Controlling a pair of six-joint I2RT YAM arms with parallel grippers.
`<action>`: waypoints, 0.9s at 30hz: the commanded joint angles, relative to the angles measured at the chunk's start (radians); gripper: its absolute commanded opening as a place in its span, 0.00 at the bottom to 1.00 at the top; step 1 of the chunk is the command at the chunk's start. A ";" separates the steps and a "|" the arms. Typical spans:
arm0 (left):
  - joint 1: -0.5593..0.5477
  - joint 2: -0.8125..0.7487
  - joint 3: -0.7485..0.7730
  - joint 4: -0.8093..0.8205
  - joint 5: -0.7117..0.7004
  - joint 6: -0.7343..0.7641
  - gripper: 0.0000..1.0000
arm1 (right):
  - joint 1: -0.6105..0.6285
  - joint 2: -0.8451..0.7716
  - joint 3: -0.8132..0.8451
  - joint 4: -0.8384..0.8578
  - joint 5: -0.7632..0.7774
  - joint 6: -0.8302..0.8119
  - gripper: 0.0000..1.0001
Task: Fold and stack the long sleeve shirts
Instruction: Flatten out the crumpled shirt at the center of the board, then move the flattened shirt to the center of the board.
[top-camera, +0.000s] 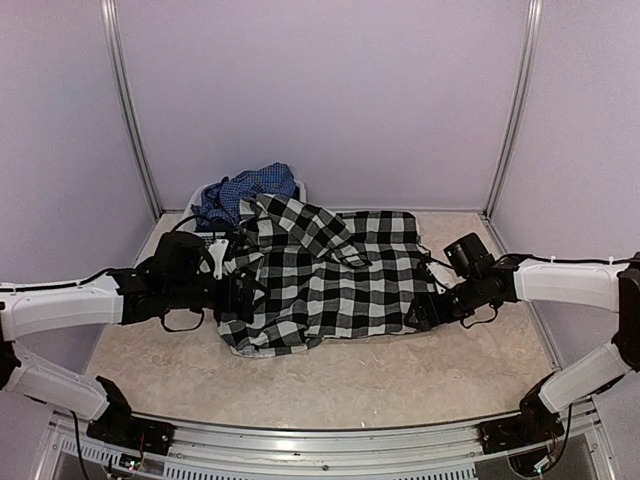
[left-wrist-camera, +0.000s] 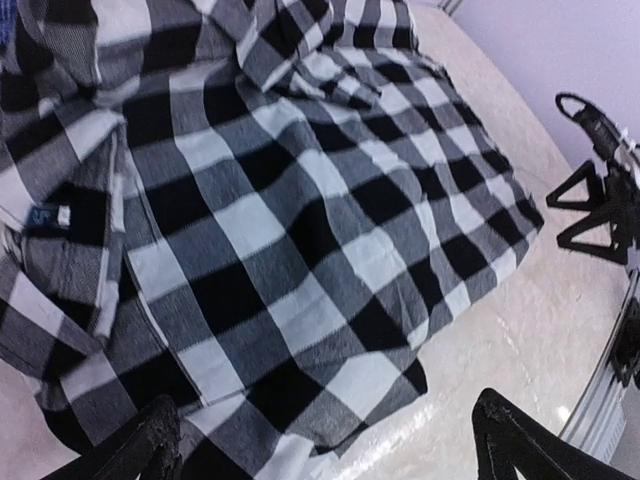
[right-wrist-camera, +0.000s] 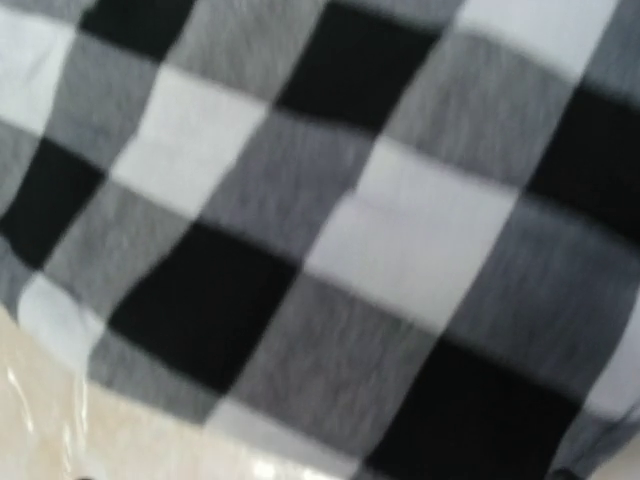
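On the table the black-and-white checked shirt lies spread and rumpled. Behind it, the blue shirt fills the white basket. The left gripper gapes over its left edge; the right gripper stands open beside its right edge.

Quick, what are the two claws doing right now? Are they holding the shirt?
Left claw: open, over the checked shirt, not gripping it.
Right claw: open, holding nothing.

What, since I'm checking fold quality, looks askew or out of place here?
The black-and-white checked shirt lies rumpled, a ridge of bunched cloth across its far left, edges uneven. The blue shirt is heaped in the white basket behind it.
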 joint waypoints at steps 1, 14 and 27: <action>-0.110 0.035 -0.040 -0.065 0.001 0.010 0.95 | 0.011 -0.061 -0.069 -0.024 0.052 0.095 0.97; -0.262 0.288 0.015 -0.154 -0.142 0.085 0.79 | -0.024 0.089 -0.094 0.177 -0.009 0.099 0.89; -0.388 0.174 0.009 -0.157 -0.358 0.133 0.84 | -0.090 0.082 -0.105 0.273 -0.084 0.059 0.07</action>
